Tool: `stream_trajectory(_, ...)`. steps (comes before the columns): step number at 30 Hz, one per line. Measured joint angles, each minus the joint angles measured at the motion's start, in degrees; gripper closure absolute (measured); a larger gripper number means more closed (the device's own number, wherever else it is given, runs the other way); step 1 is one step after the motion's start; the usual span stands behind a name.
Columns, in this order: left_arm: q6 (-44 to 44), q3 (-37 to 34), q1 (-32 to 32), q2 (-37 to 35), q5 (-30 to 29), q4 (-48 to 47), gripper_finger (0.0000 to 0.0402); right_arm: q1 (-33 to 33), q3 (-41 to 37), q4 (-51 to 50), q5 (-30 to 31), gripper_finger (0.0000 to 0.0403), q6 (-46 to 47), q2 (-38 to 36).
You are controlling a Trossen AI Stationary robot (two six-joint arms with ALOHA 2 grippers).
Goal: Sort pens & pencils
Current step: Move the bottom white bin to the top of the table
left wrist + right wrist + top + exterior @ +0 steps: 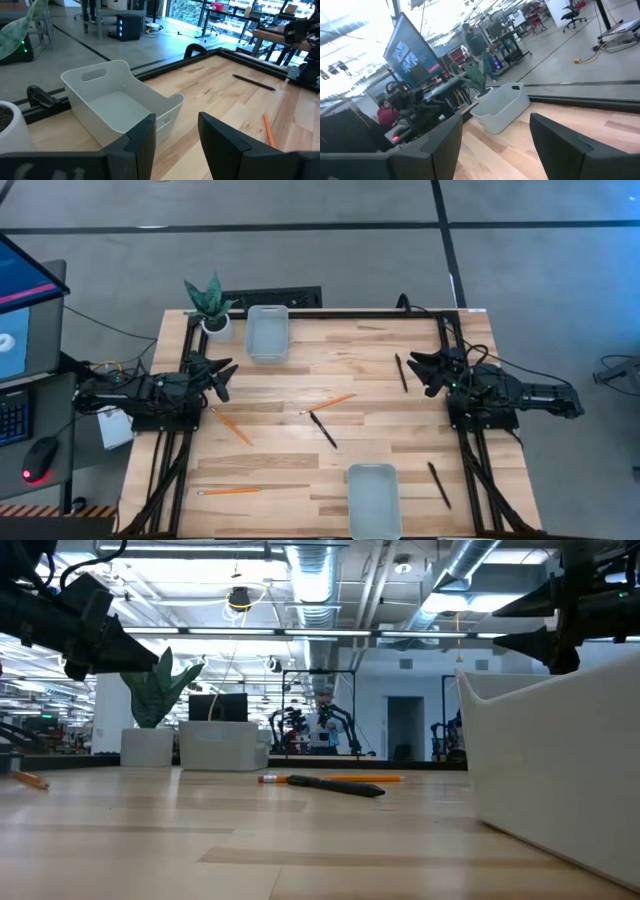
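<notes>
Three black pens lie on the table: one (401, 372) near my right gripper, one (322, 429) at the middle, one (439, 484) at the near right. Three orange pencils lie flat: one (328, 403) at the middle just beside the middle pen's far end, one (236, 427) on the left, one (229, 492) near the near-left edge. My left gripper (226, 376) hovers open at the table's left edge, above the wood. My right gripper (418, 370) hovers open at the right, close to the far-right pen. Neither touches anything.
A white bin (267, 332) stands at the far edge, left of centre, also in the left wrist view (117, 102). A second white bin (373, 499) stands at the near edge. A potted plant (211, 304) sits at the far-left corner. A person sits at a desk beyond the table (383, 114).
</notes>
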Motion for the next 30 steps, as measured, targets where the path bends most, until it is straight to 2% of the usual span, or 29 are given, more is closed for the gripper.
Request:
stream_trajectory(3, -0.02, 0.0, 0.0, 0.01, 0.22, 0.02, 0.0265, 0.04, 2.46, 0.03, -4.17, 0.0148, -3.53, 0.25)
stream_trajectory(6, -0.02, 0.0, 0.01, 0.0, 0.13, 0.0, 0.0265, 0.02, 6.43, -0.48, -5.15, 0.0148, -8.0, 3.31)
stream_trajectory(10, 0.17, 0.02, 0.02, 0.0, 0.09, 0.0, 0.0265, 0.02, 15.47, -9.01, -9.1, 0.0148, -12.68, 9.92)
stream_trajectory(17, 0.48, 0.02, 0.01, 0.01, -0.22, 0.0, 0.0265, 0.61, 35.46, -29.64, -15.87, 0.0148, -14.26, 30.76)
stream_trajectory(23, 0.59, 0.02, 0.02, 0.01, -0.24, -0.02, 0.0265, 5.88, 51.82, -42.43, -20.19, 0.0148, -18.27, 49.6)
stream_trajectory(27, 0.59, 0.04, 0.02, 0.02, -0.26, -0.21, 0.0265, 9.55, 58.85, -50.44, -20.21, 0.0148, -16.15, 59.55)
stream_trajectory(30, 0.6, 0.11, 0.02, 0.04, -0.28, -0.59, 0.0265, 12.46, 61.27, -54.07, -20.21, 0.0148, -13.71, 65.2)
